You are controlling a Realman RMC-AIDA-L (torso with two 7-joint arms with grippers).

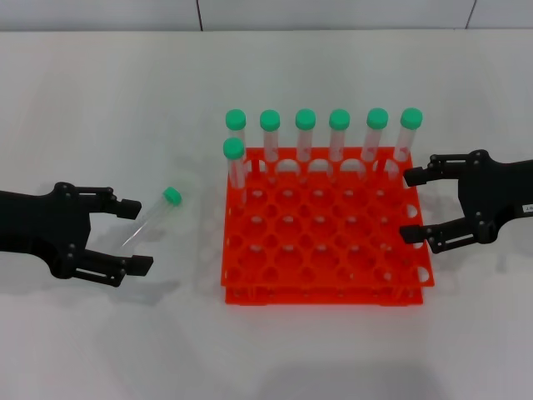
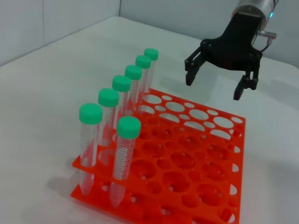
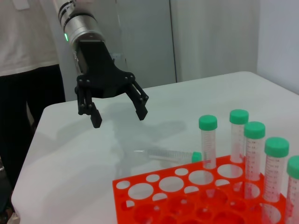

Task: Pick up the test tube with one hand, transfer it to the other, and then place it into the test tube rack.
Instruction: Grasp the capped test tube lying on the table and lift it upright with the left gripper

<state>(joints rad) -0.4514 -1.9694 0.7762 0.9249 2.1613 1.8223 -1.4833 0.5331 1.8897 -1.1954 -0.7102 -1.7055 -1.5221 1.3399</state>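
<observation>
A test tube point(image 1: 154, 218) with a green cap lies flat on the white table, left of the orange-red rack point(image 1: 329, 287). My left gripper point(image 1: 137, 237) is open, its fingertips on either side of the tube's clear end in the head view. In the right wrist view the left gripper point(image 3: 119, 117) hovers above the table, apart from the lying tube point(image 3: 168, 154). My right gripper point(image 1: 412, 205), with a white label, is open and empty at the rack's right edge; it also shows in the left wrist view point(image 2: 213, 86). Several capped tubes point(image 1: 305, 133) stand in the rack's back rows.
The rack point(image 2: 224, 126) holds a back row of tubes plus one more point(image 1: 235, 167) at the left of the second row. A person point(image 3: 28, 70) stands beyond the table's left end. The table's far edge meets a wall.
</observation>
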